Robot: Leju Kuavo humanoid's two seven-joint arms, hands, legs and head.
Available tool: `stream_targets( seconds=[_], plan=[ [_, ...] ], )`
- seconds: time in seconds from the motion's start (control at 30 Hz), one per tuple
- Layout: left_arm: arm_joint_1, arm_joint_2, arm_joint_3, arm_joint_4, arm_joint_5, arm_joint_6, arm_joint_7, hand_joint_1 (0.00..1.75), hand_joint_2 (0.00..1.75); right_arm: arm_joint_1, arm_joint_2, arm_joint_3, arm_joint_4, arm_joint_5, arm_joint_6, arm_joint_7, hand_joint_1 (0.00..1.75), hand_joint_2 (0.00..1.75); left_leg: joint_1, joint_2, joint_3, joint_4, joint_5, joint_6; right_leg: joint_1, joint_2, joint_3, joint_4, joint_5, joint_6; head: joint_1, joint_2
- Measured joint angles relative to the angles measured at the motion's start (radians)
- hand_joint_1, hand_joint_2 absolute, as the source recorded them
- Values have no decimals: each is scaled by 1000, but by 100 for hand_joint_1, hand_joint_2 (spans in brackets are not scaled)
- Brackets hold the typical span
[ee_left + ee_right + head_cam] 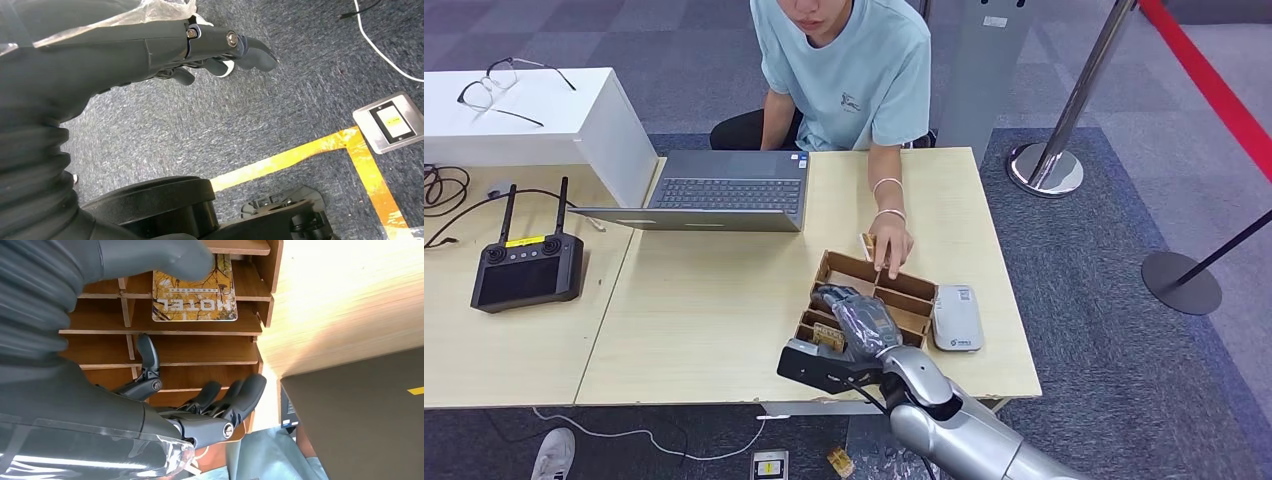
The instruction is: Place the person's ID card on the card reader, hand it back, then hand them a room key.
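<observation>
key card (194,296) upright in tray (200,350), R hand (200,405) over

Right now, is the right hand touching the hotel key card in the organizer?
Cannot tell. In the right wrist view the right hand has its thumb overlapping the hotel key card in the wooden organizer, but contact isn't plain.

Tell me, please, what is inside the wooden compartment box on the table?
In the wooden box, one compartment holds a yellow card marked HOTEL. The right hand hovers over the box and covers some compartments; the person's hand touches the far side.
</observation>
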Motion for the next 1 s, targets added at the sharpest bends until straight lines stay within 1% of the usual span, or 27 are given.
stream_targets(
  seconds=[0.17,0.27,0.33,0.4,0.6,0.7,0.87,1.0],
  plan=[
    [0,0,-2,0,2,0,1,0,175,0,2,1,0,12,-1,0,67,175,0,0,0,0,0,0,0,0,0,0,0,0,0,0],
    [0,0,-3,0,3,0,1,0,175,0,4,3,0,34,-6,6,79,175,0,0,0,0,0,0,0,0,0,0,0,0,0,0],
    [0,0,-4,0,3,0,1,0,175,0,4,6,-2,61,-7,19,87,175,0,0,0,0,0,0,0,0,0,0,0,0,0,0],
    [0,0,-4,0,5,0,1,0,175,0,4,8,-6,99,-5,36,91,175,0,0,-1,0,0,0,0,0,-1,0,0,0,0,0],
    [0,0,-5,0,9,0,1,0,175,0,-6,8,-40,220,31,88,96,175,0,0,-1,0,0,0,0,0,-1,0,0,0,0,0],
    [0,0,-5,0,9,0,1,0,175,-1,-13,8,-60,277,63,109,96,175,0,0,-1,0,0,0,0,0,-1,0,0,0,0,0],
    [0,0,-6,0,9,0,-1,0,175,0,-24,9,-90,340,93,126,89,175,0,0,-1,0,0,0,0,0,-1,0,0,0,0,0],
    [0,0,-6,0,11,0,-2,0,175,0,-32,8,-122,373,103,127,79,175,0,0,-1,0,0,0,0,0,-1,0,0,0,0,0]
  ],
)
